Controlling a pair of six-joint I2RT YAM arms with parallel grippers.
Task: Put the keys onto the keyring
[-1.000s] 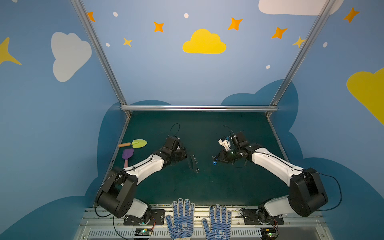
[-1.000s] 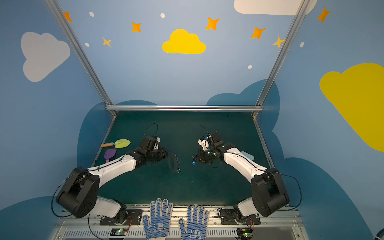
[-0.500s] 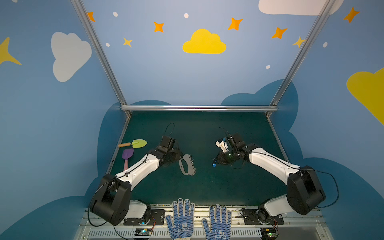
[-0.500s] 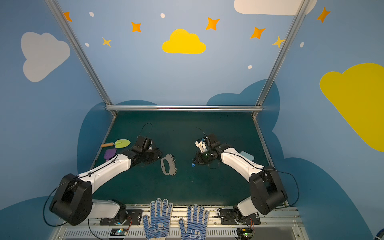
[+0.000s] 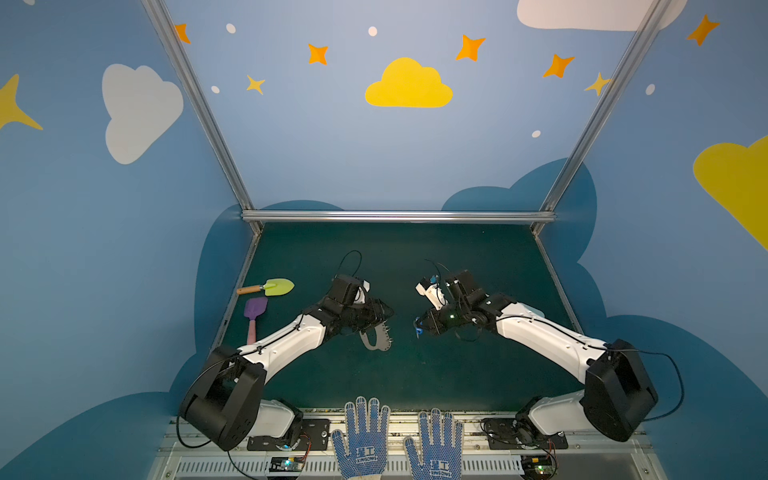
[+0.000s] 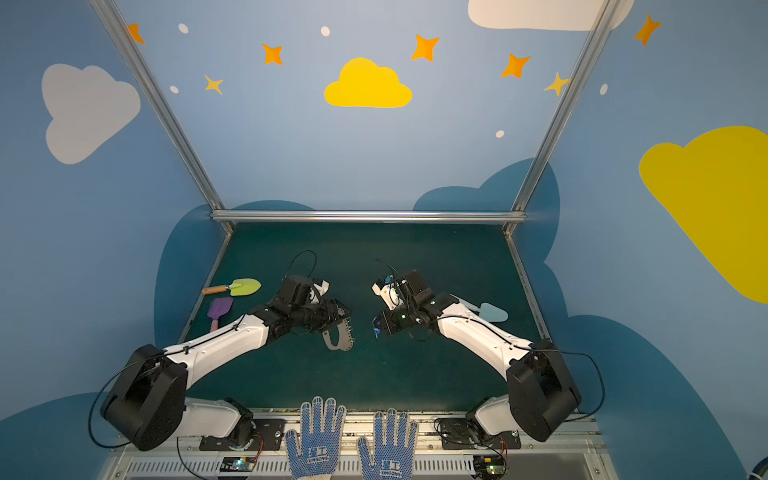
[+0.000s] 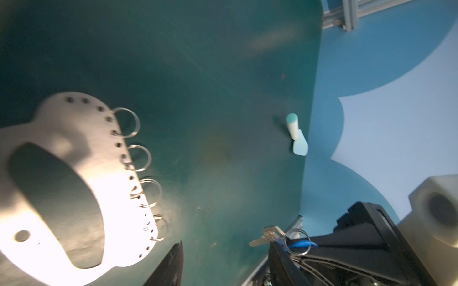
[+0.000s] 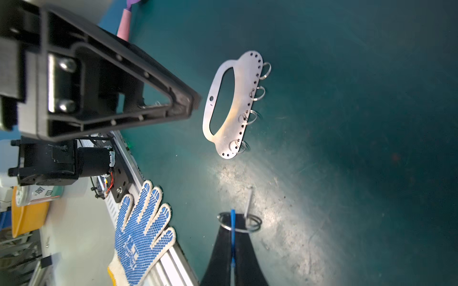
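The keyring (image 5: 376, 340) (image 6: 338, 341) is a grey plate with an oval cutout and several wire rings. It is free of any grip and seems to lie on the green mat, just below and in front of my left gripper (image 5: 384, 316) (image 7: 225, 265), which is open and empty. In the right wrist view one left finger (image 8: 183, 99) ends beside the keyring (image 8: 238, 104). My right gripper (image 5: 417, 328) (image 8: 233, 237) is shut on the blue tag of the keys (image 8: 249, 200) (image 7: 264, 239). The silver key and its ring hang past the fingertips, a short way right of the keyring.
A yellow-green trowel (image 5: 274, 286) and a purple spade (image 5: 254, 311) lie at the mat's left edge. A pale blue spade (image 6: 492, 311) lies behind my right arm. Two dotted gloves (image 5: 361, 440) (image 5: 434, 444) rest on the front rail.
My left gripper has opened and let go of the keyring, which went from edge-on in the jaws to flat below them. The right gripper has kept the keys and moved slightly left.
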